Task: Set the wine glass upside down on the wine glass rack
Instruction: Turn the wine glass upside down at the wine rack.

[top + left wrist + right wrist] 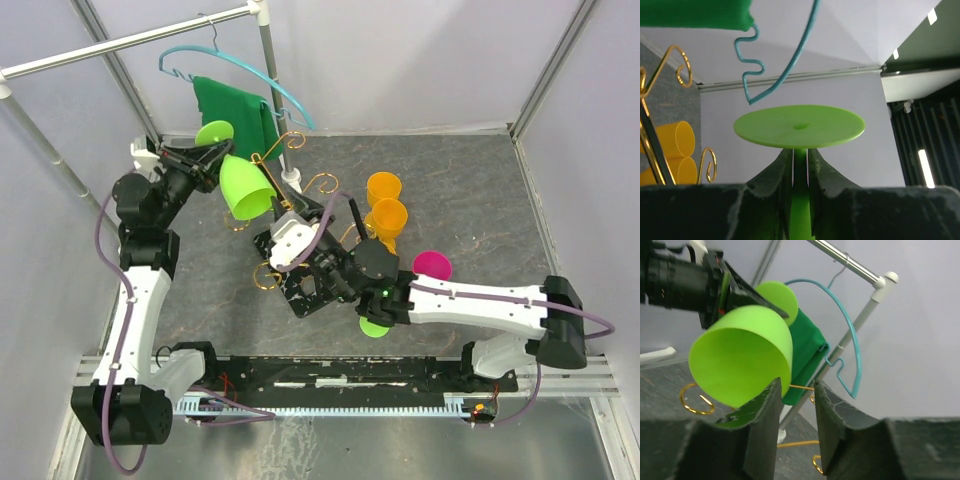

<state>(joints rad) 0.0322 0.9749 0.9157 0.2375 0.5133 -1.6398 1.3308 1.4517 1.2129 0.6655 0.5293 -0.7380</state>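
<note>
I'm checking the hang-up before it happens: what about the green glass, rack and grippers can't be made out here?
- Top view: the right arm covers most of the wine glass rack base.
- Top view: the wine glass bowl hides the scroll arms under it; touching or apart cannot be told.
- Left wrist view: the left gripper and the glass's foot hide the bowl.
- Top view: a green disc is half under the right arm; unidentifiable.

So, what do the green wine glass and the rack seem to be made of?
The green wine glass: probably plastic, opaque, matte, evenly lime. The wine glass rack: thin shiny gold wire, likely metal; its black base I cannot judge.
</note>
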